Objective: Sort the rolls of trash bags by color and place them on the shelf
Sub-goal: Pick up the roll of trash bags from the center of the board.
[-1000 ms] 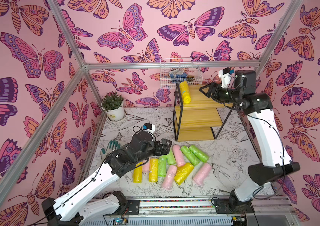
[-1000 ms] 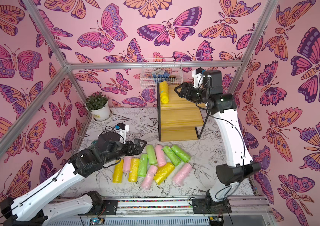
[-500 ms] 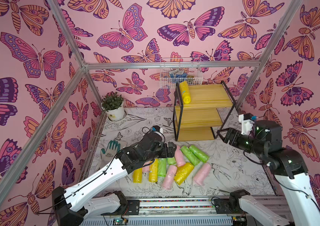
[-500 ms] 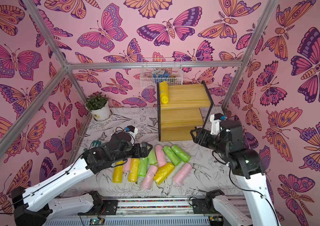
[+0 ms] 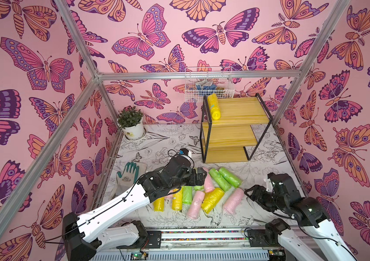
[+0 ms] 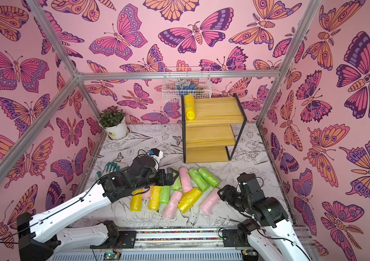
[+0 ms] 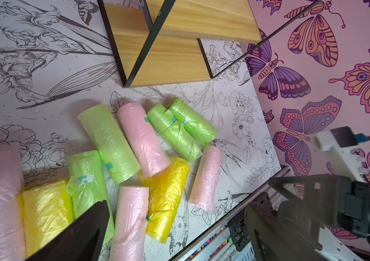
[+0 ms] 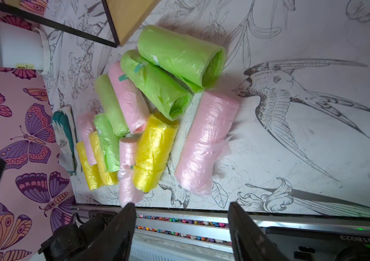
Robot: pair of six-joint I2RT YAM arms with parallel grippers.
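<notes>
The shelf stands at the back right, and one yellow roll lies on its top board. Several other rolls of trash bags, yellow, pink and green, lie bunched on the table before it. My left gripper hovers open over the pile's left rear part, holding nothing. My right gripper hovers just right of the outermost pink roll, jaws apart and empty.
A white wire basket hangs on the back wall behind the shelf. A potted plant stands at the back left. A grey-and-green glove lies left of the pile. The rail runs along the table's front edge.
My right arm has come down from the shelf's top board to hover beside the pile's right end. My left gripper has shifted right over the rolls, still open.
</notes>
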